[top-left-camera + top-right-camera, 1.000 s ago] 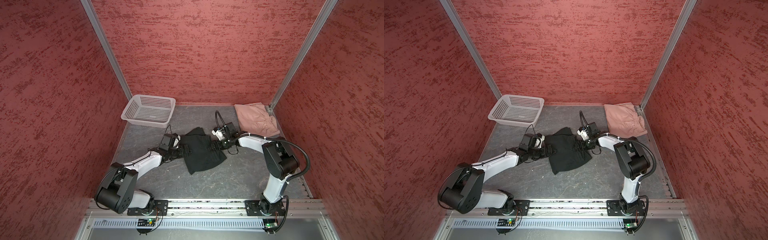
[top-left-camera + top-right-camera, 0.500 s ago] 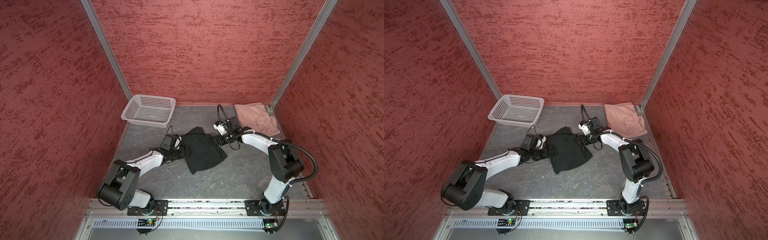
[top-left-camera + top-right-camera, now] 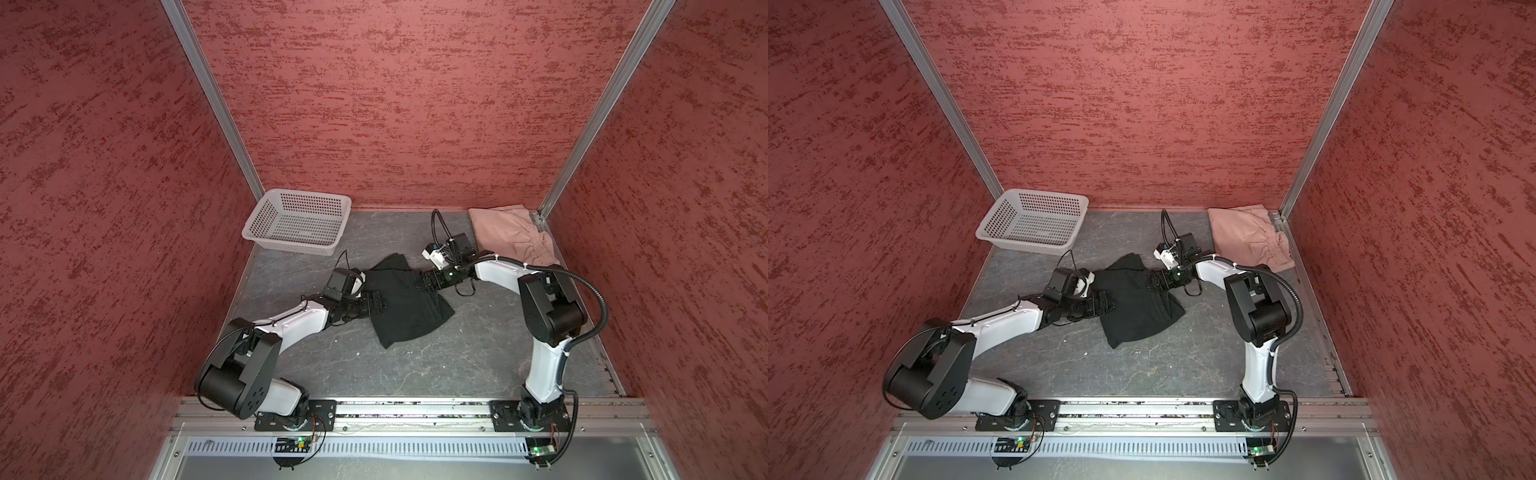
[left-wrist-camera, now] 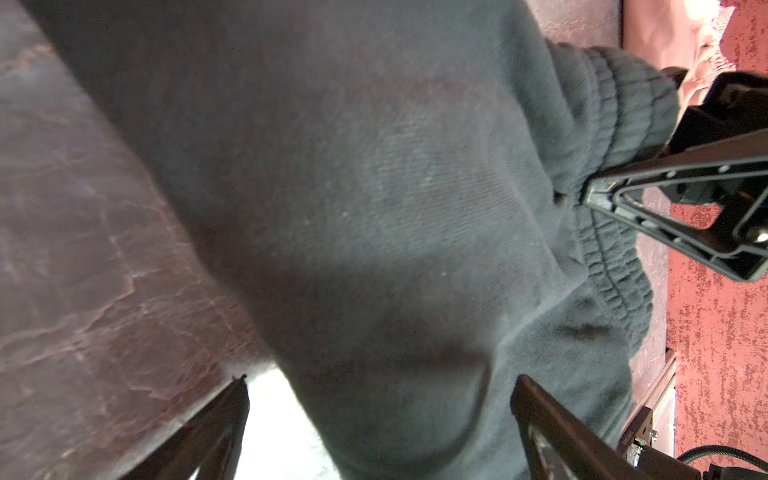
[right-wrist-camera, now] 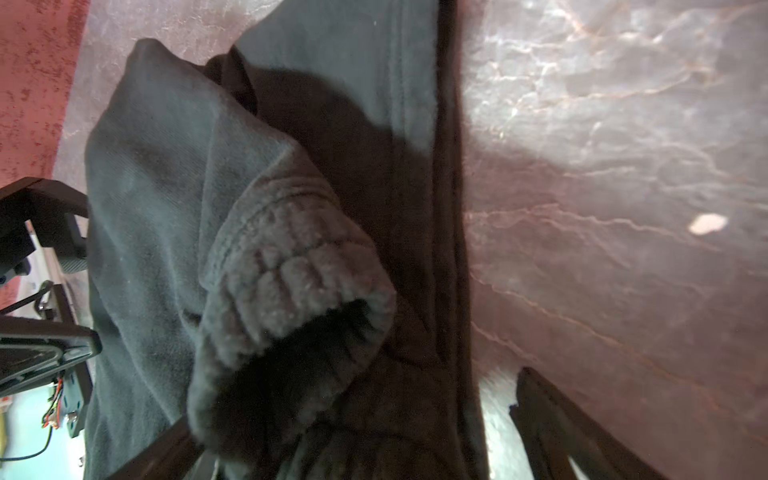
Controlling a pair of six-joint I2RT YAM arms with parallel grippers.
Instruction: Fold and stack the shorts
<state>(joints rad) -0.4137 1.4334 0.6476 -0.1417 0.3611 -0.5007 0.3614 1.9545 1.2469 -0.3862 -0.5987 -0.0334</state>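
Lying crumpled at the centre of both top views, the black shorts [image 3: 409, 307] rest on the grey table [image 3: 436, 365]. The left gripper [image 3: 381, 301] meets their left edge, and the right gripper [image 3: 419, 283] meets their upper right edge. The pink shorts [image 3: 513, 239] lie in the upper right corner, well apart from the black pair. A white basket [image 3: 291, 248] stands at the upper left.

In the left wrist view, the left gripper's jaws are spread wide, with black fabric bulging between them unpinched.

In the right wrist view, the right gripper's fingers [image 5: 540, 399] are likewise released, straddling the gathered waistband [image 5: 299, 266].
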